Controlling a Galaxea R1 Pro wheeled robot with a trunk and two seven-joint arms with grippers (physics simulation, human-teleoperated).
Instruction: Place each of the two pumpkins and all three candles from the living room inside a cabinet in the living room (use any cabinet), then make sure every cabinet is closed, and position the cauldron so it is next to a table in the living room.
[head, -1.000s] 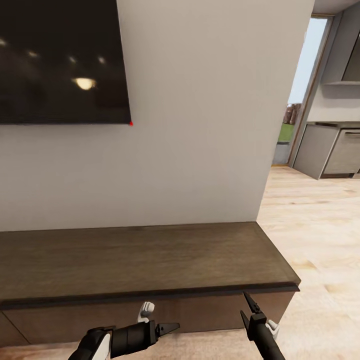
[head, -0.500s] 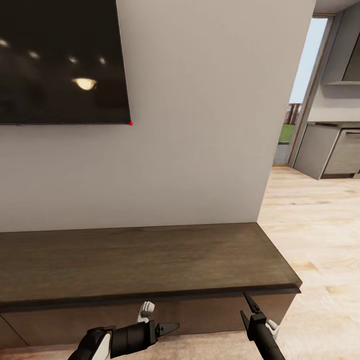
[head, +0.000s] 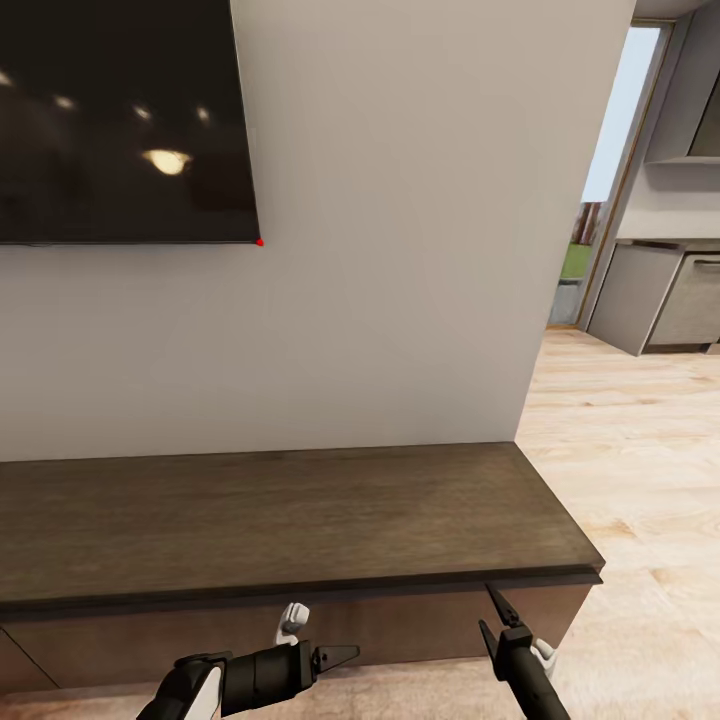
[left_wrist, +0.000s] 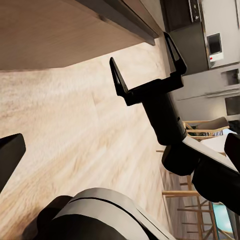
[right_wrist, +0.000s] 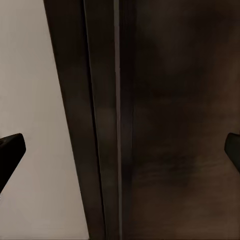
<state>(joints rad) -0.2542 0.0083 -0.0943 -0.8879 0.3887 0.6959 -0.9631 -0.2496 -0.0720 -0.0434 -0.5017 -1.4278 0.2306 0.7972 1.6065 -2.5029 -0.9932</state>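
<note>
Item one, upper left of the head view: we record a dark wall-mounted television screen (head: 120, 120) with ceiling lights reflected in it and a small red dot at its lower right corner. It hangs on a plain pale wall (head: 400, 250).

Item two, below the screen: we list the cabinet (head: 290, 520), a long, low dark-brown wood unit set against that wall. Its flat top is bare, and the front we can see sits flush under the top edge, so it reads as closed.

Item three, lower left of centre: we note the left end effector (head: 340, 656), pointing sideways in front of the cabinet face, fingers spread apart and holding nothing.

Item four, lower right: we note the right end effector (head: 495, 612), pointing up toward the cabinet's top edge. In the left wrist view the same end effector (left_wrist: 146, 65) shows both fingers parted with empty space between them, so we enter it as released. The right wrist view looks closely at the dark wood front.

Item five, far right: light wood floor (head: 630, 480) runs through an open doorway to grey kitchen units (head: 665, 300).
</note>
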